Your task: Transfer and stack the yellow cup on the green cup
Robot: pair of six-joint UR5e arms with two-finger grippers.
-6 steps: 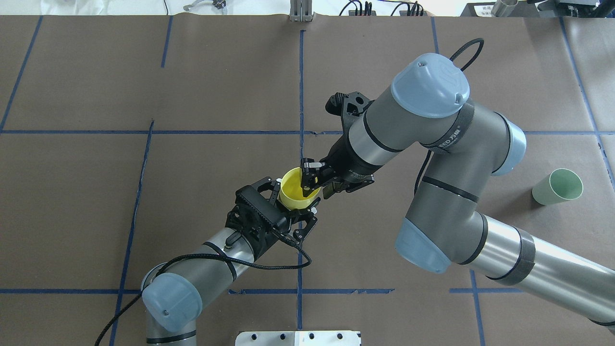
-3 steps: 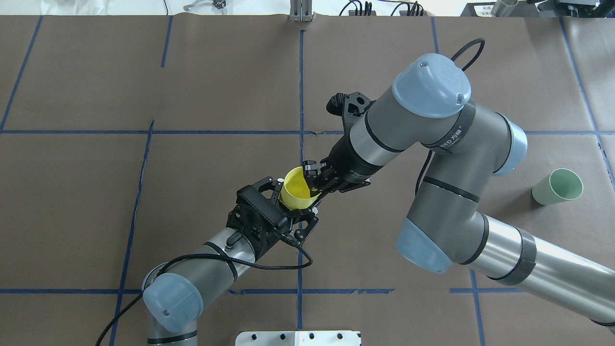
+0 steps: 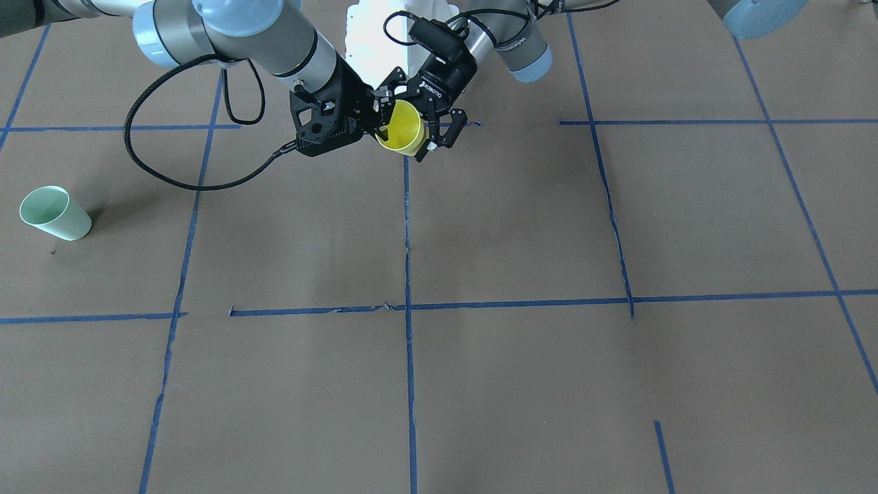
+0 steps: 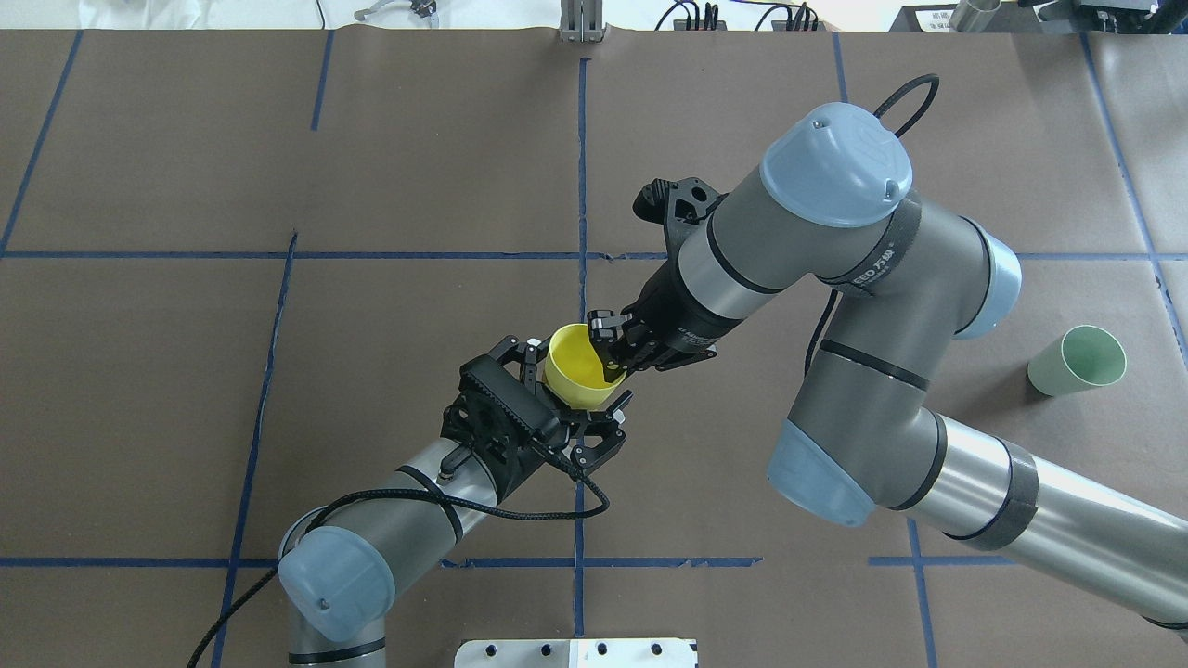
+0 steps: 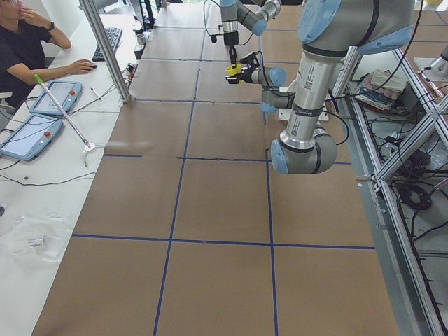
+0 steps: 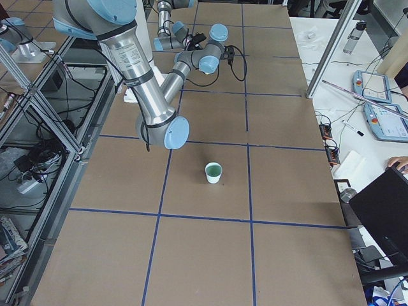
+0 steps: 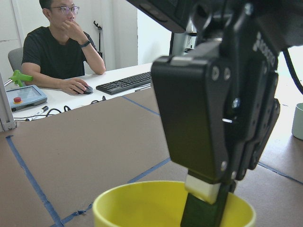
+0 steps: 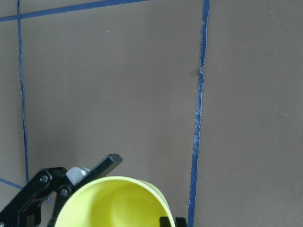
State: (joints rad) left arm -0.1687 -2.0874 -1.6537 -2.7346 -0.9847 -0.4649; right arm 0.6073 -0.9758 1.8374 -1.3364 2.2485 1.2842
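Note:
The yellow cup (image 4: 568,373) is held in the air above the table's middle, between both grippers. My right gripper (image 4: 608,357) is shut on its rim, one finger inside the cup and one outside. My left gripper (image 4: 577,380) is open, its fingers spread on either side of the cup's body below. The cup also shows in the front view (image 3: 401,127), with the right gripper (image 3: 376,123) at its left. The green cup (image 4: 1077,360) stands upright far off at the table's right side, and also shows in the front view (image 3: 53,214).
The table (image 4: 371,186) is brown paper with blue tape lines. The right arm's elbow (image 4: 835,167) rises high between the grippers and the green cup. A white mount plate (image 4: 575,652) sits at the near edge. An operator (image 5: 28,49) sits beyond the far side.
The right gripper's fingers closed on the yellow cup's rim. The left gripper's fingers spread apart from the cup. The cup barely moved.

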